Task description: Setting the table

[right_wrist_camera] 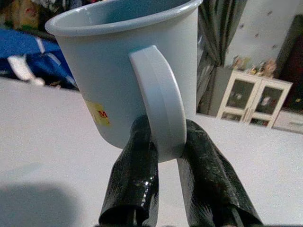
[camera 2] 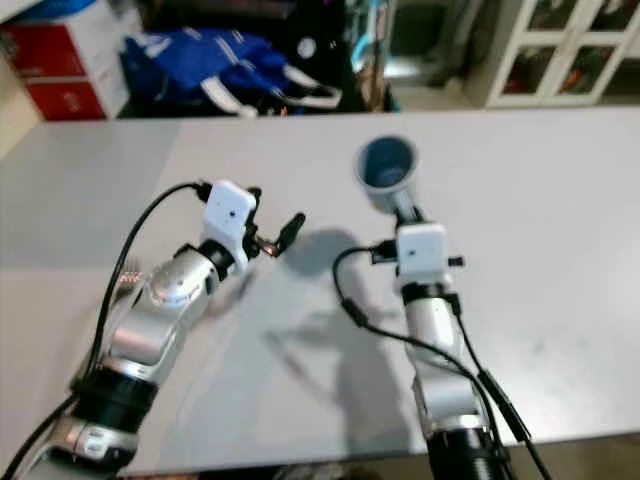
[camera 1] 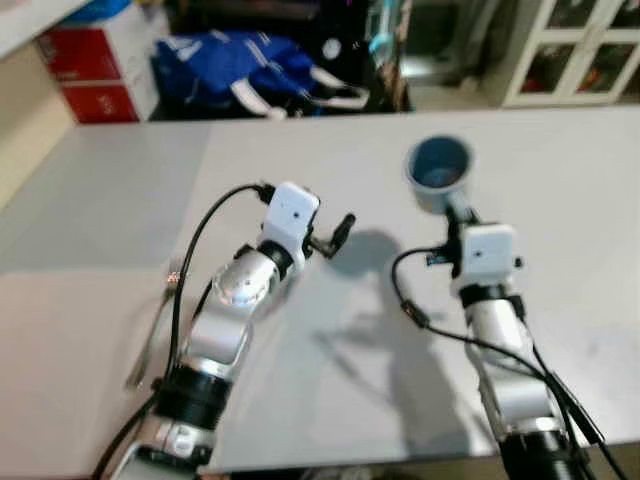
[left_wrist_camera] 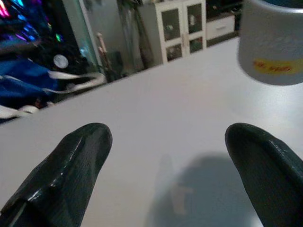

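Note:
My right gripper (right_wrist_camera: pixel 165 138) is shut on the handle (right_wrist_camera: pixel 159 101) of a pale blue mug (camera 1: pixel 438 170), gripping it from both sides. The mug stands upright and looks raised a little off the grey table (camera 1: pixel 560 200), right of the middle. It carries a yellow label (right_wrist_camera: pixel 98 114). My left gripper (camera 1: pixel 341 234) hovers open over the table, left of the mug (left_wrist_camera: pixel 272 42) and nearer to me, with nothing between its fingers (left_wrist_camera: pixel 71 165). A metal utensil (camera 1: pixel 150 340), probably a fork, lies flat on the table beside my left arm.
Beyond the table's far edge sit a blue bag (camera 1: pixel 240 65), a red and white box (camera 1: pixel 95 70) and a white glass-door cabinet (camera 1: pixel 580 50). Black cables (camera 1: pixel 420 315) run along my right arm. Bare table stretches around both grippers.

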### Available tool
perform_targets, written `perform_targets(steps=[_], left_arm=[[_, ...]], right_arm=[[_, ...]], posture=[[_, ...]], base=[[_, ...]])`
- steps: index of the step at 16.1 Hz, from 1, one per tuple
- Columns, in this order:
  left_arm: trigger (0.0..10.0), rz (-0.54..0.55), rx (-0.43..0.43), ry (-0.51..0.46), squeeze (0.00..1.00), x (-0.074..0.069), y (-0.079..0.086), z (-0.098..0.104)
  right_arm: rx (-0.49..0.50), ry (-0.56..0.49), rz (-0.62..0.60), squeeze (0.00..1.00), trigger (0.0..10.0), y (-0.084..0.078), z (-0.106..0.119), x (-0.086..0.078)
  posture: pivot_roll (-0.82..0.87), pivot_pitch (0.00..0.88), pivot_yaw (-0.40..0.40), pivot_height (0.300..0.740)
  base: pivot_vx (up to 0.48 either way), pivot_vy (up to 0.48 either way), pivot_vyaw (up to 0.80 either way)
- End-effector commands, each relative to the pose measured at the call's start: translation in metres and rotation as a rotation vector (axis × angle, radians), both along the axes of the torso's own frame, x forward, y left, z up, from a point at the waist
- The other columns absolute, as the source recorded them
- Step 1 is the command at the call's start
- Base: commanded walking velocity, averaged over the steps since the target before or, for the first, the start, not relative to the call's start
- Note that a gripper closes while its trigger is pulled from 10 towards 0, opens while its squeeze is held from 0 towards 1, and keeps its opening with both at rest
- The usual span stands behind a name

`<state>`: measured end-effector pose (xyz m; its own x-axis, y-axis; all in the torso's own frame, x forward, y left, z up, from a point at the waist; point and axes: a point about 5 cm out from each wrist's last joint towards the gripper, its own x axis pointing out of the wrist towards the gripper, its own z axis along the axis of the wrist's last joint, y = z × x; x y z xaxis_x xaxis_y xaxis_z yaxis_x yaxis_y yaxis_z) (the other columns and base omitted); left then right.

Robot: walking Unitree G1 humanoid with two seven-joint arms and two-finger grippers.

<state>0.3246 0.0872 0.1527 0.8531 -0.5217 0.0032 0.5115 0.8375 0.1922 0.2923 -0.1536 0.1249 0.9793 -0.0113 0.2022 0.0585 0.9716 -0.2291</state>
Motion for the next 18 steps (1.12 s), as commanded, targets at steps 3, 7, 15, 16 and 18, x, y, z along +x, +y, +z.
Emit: perform_targets(steps=[3,7,15,16,18], left_arm=[[10.0,0.034,0.008,-0.005,0.0,0.0,0.009,0.001],[10.0,0.0,0.006,-0.008,0.0,-0.004,0.005,0.001],[10.0,0.002,-0.019,-0.008,0.0,-0.004,0.006,0.004],[10.0,0.003,-0.019,-0.009,0.0,-0.005,0.007,0.005],[10.0,0.011,-0.02,-0.008,0.0,-0.006,0.009,0.005]], right_arm=[[0.058,0.026,-0.035,0.0,0.0,-0.004,-0.001,0.003],[0.122,0.106,-0.119,0.0,0.0,-0.023,-0.011,0.011],[0.208,0.217,-0.171,0.0,0.0,-0.037,-0.02,0.044],[0.228,0.215,-0.162,0.0,0.0,-0.034,-0.018,0.049],[0.279,0.228,-0.131,0.0,0.0,-0.027,-0.016,0.056]], posture=[[-0.02,0.004,0.032,0.727],[-0.02,0.001,0.033,0.727],[0.0,0.005,0.041,0.727],[0.0,0.011,0.039,0.727],[0.01,0.021,0.038,0.727]], base=[[0.0,0.0,0.0],[0.0,-0.346,0.0],[0.038,-0.158,0.0],[0.0,0.0,0.0],[0.0,0.0,0.0]])
